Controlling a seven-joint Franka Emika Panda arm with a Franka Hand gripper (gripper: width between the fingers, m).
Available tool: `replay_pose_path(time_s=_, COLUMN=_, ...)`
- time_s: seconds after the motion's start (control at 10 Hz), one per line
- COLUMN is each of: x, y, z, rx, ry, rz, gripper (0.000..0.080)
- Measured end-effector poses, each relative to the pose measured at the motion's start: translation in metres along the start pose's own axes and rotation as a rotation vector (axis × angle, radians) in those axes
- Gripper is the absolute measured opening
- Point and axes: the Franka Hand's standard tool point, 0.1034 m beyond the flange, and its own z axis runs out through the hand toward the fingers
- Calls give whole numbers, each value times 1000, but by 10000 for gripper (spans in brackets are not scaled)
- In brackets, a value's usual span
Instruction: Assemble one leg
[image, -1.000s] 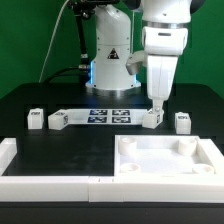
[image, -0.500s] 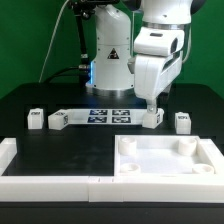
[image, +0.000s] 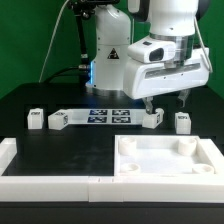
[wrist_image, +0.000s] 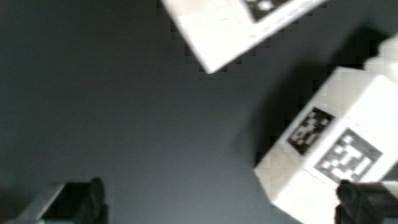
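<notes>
Several small white legs with tags lie on the black table: two at the exterior view's left (image: 36, 119) (image: 59, 119), one by the marker board's end (image: 151, 118), one further right (image: 182, 121). My gripper (image: 166, 101) hangs open and empty just above the table, over the gap between the last two legs. In the wrist view the gripper (wrist_image: 222, 200) is open, with dark table between the fingers. The near leg (wrist_image: 334, 140) lies close to one fingertip (wrist_image: 374, 196) and is not held.
The marker board (image: 110, 115) lies behind the legs; its corner shows in the wrist view (wrist_image: 240, 25). The large white square part with round sockets (image: 166, 158) sits at the front right. A white L-shaped rail (image: 45, 182) runs along the front left.
The wrist has turned and tilted towards the exterior view's right. The fingers, which pointed down at the leg by the marker board, now stand spread apart above it. No leg has moved.
</notes>
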Motion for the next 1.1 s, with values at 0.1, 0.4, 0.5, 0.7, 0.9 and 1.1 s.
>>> replay_pose_path(time_s=0.1, x=1, y=-8, z=0, rx=6, ry=-1, rz=137, gripper=648)
replay_pose_path(time_s=0.4, x=7, y=-23, z=-2, rx=39, ry=0, rz=448, gripper=648)
replay_pose_path(time_s=0.5, x=9, y=-24, z=-2, rx=40, ry=2, rz=458, gripper=648)
replay_pose_path(time_s=0.7, x=7, y=-23, z=-2, rx=39, ry=-14, rz=444, gripper=648)
replay_pose_path(time_s=0.9, x=2, y=-23, z=-2, rx=45, ry=-107, rz=412, gripper=648)
replay_pose_path(time_s=1.1, x=8, y=-25, z=-4, rx=61, ry=-258, rz=407, gripper=648)
